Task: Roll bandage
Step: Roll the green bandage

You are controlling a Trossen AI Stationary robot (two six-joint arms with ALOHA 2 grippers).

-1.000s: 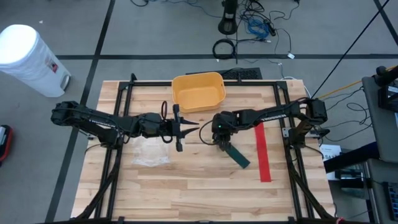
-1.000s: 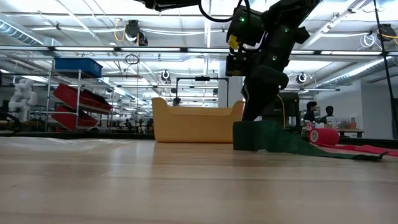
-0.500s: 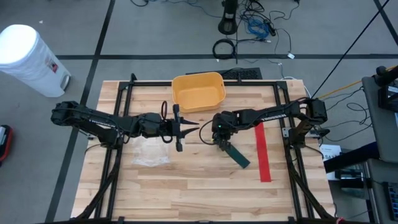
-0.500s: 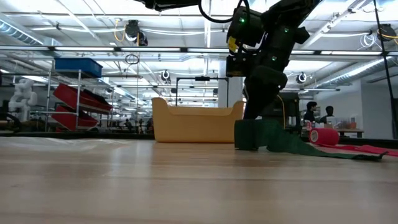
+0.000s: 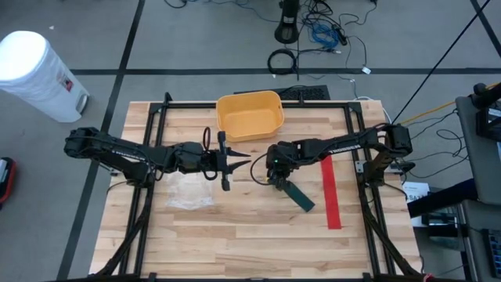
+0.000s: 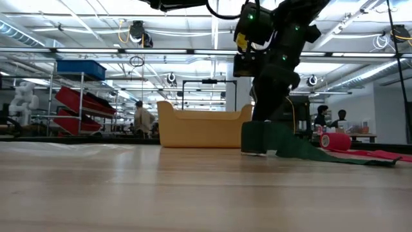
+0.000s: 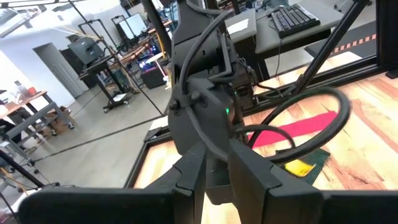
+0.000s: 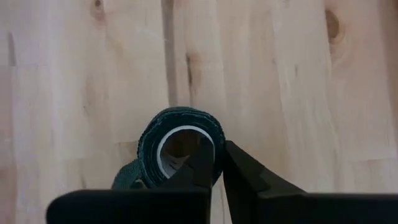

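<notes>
I see the right gripper clamped on the wall of the green bandage roll. The left gripper hovers nearby, its state unclear to me.

The wooden table carries a yellow bin, green bandage, red bandage — and clear plastic.

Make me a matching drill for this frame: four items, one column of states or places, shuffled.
Items:
1. green bandage
2. red bandage
3. yellow bin
4. left gripper

States or places:
A. at the table's far edge
B. pinched at its rolled end by the right gripper
C. lying flat, untouched
D. holding nothing

Pairs: 1-B, 2-C, 3-A, 4-D
</notes>
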